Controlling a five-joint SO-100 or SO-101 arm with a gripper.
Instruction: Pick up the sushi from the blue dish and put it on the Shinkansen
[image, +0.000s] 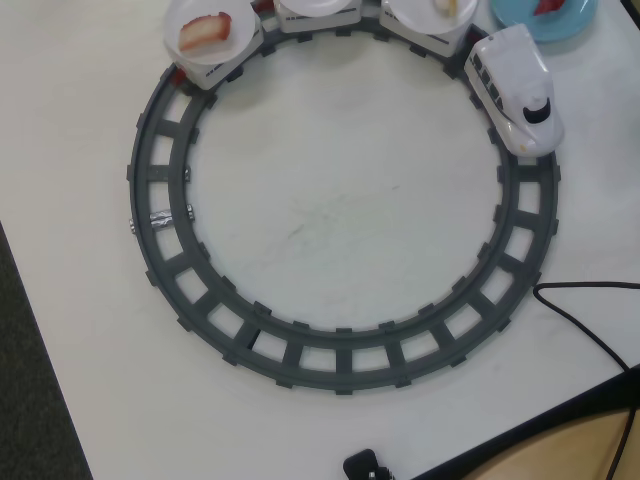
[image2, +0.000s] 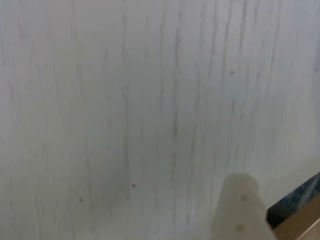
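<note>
Sushi (image: 547, 7) on blue dish (image: 520, 20) at overhead view's edge. Fingers (image2: 240, 210) blurred, opening indeterminate. Risk: knocking Shinkansen (image: 515, 90) during reach.

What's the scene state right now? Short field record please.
track: grey ring on white table
train: white, nose at right of ring in overhead view, cars trailing along top edge
car plates: left one holds pink-and-white piece; another holds a pale piece, mostly cropped
blue dish: top right corner, off the track, red sushi on it
gripper: absent from overhead view; wrist view shows one blurred pale finger above bare table
cable: black, lower right
</note>
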